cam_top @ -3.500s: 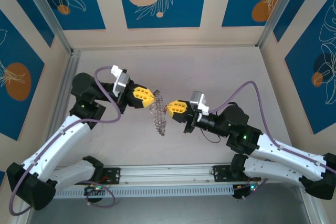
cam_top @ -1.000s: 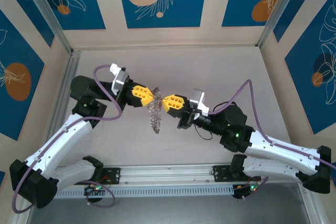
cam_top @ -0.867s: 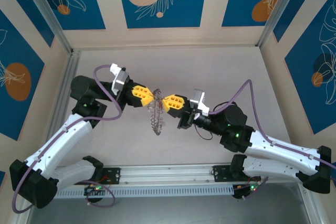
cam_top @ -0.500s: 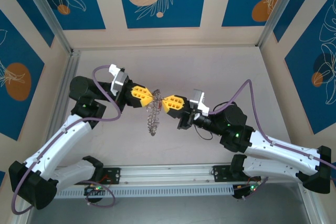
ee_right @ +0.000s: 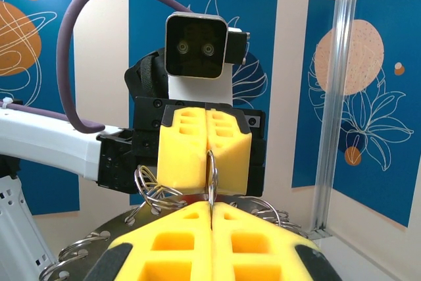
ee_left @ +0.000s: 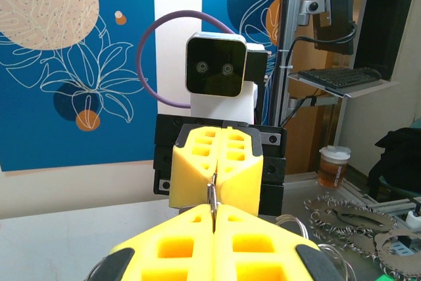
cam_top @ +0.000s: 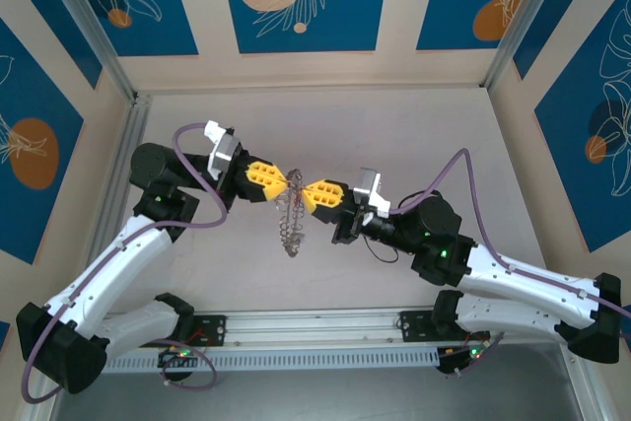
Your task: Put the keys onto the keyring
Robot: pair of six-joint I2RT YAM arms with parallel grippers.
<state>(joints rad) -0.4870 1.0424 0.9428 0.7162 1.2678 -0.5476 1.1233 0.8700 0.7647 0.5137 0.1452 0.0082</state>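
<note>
My left pincer (cam_top: 290, 184) and my right pincer (cam_top: 306, 192) meet almost tip to tip above the table (cam_top: 414, 125). Both are squeezed tight. Each one nips a thin strand of the keyring (cam_top: 291, 222) in the seam between its yellow pads. From my left wrist I see the wire standing up just where my tips close, with my right pincer (ee_left: 214, 187) directly facing. The ring's silvery bunch dangles right beneath the two tips. From my right wrist, its loops fan out under my left pincer (ee_right: 209, 157).
</note>
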